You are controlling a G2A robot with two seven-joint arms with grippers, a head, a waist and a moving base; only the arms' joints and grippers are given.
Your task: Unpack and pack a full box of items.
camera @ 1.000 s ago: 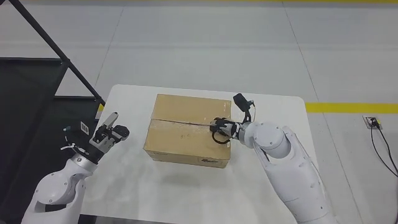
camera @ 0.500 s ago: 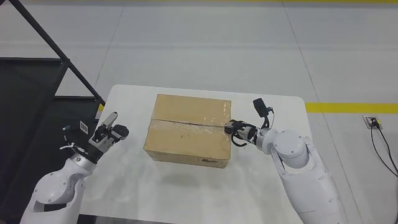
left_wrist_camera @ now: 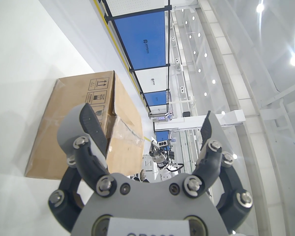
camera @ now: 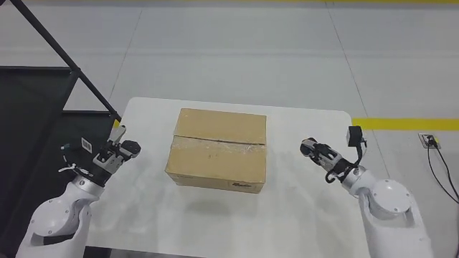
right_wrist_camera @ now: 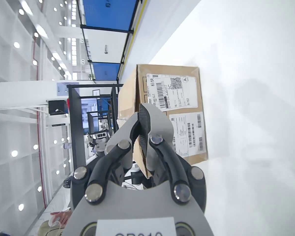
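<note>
Nearest me, the left gripper hangs above the table, fingers spread wide with nothing between them. On the other side, the right gripper is just starting to open, with nothing between its fingers.

Between the two arms, the box stands mid-table. It is a plain brown carton, apart from both grippers, with bare table on either side. Its top flaps are down, and clear tape runs along the seam, wrinkled where it folds over the end facing my left arm. With the flaps shut, I cannot tell what is inside.

The end facing my right arm carries white labels. My own fingers cover part of that end. In the left wrist view, one finger hides a stretch of the other end and its printed marks. From above, the box's far side is hidden.
</note>
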